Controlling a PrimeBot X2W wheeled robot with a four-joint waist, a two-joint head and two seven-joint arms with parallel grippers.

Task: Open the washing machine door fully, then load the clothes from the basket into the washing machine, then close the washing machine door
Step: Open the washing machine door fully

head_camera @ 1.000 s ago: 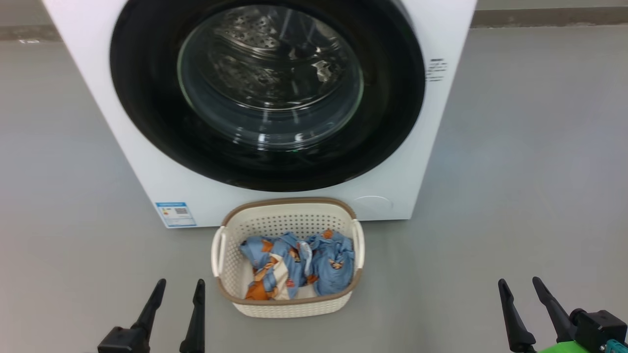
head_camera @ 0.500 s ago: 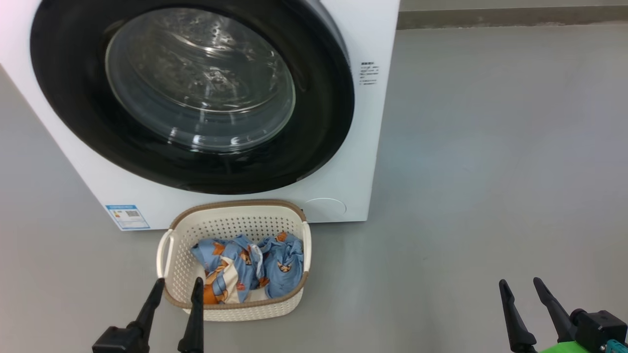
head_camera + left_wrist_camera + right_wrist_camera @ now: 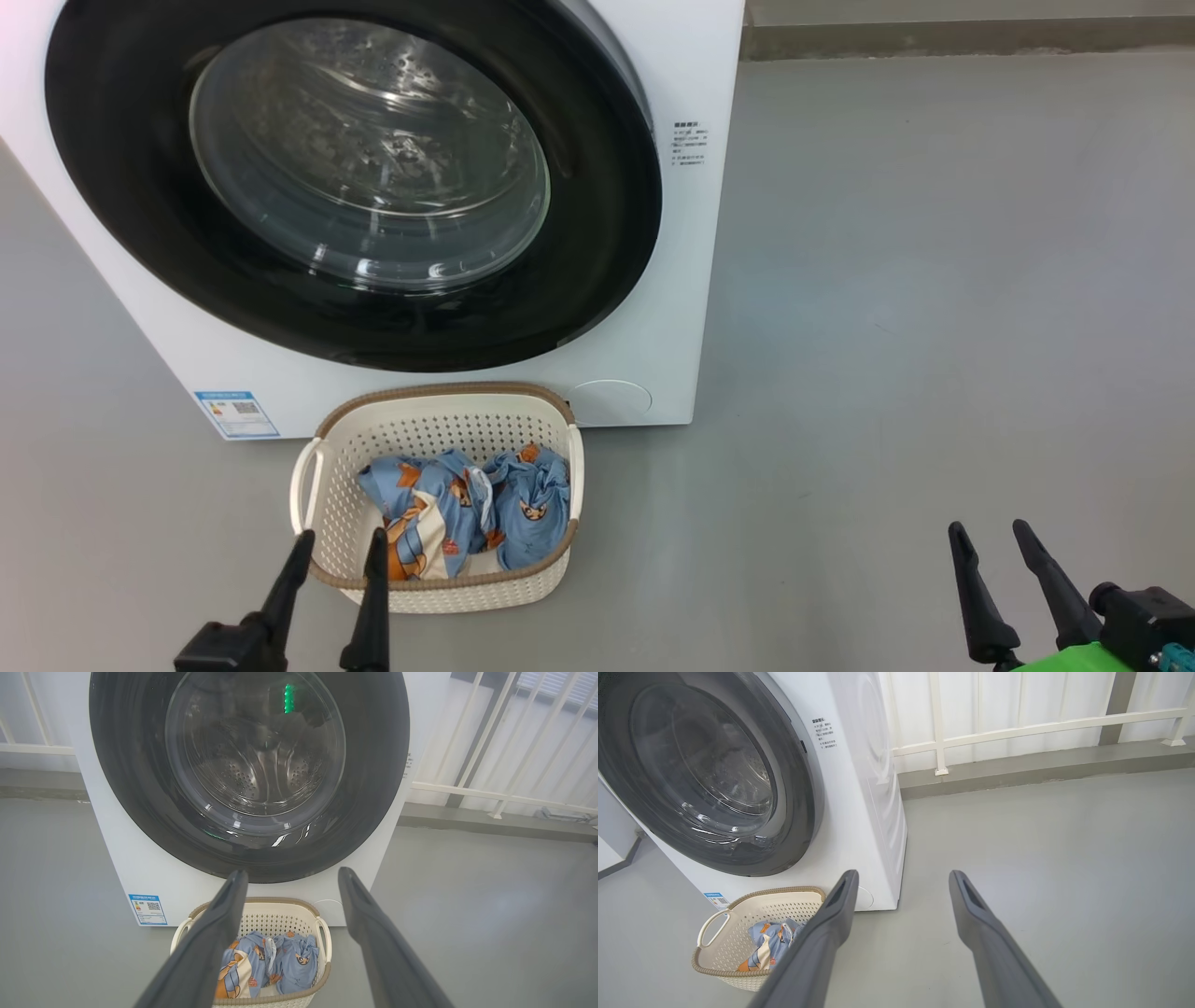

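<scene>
**Washing machine** [image 3: 672, 308]: white front-loader standing on the grey floor [image 3: 934, 327], at the upper left of the head view. The steel drum [image 3: 261, 774] shows through the glass.

**Door** [image 3: 364, 159]: round, with a wide black rim and a clear bulging centre. It sits shut against the machine front, so the opening step is not yet done.

**Basket** [image 3: 439, 434]: cream with a brown rim, on the floor right at the machine's foot, below the door's lower rim. Whether it touches the machine cannot be told.

**Clothes** [image 3: 467, 509]: blue printed garments, bunched low inside the basket.

**Left hand** [image 3: 342, 534]: fingers apart, holding nothing. Its tips are at the basket's near left corner. The door lies straight ahead and above, and its wrist view faces the door squarely.

**Right hand** [image 3: 987, 527]: fingers apart, holding nothing, over the floor well to the right of the machine. The door lies ahead and to its left, seen at a slant with the right rim edge nearest.

**Note**: the left hand is nearer to both door and basket. The right hand faces the rim's right edge, where a small dark notch [image 3: 803, 746] shows. This is probably the pull side, though that is not certain
</scene>
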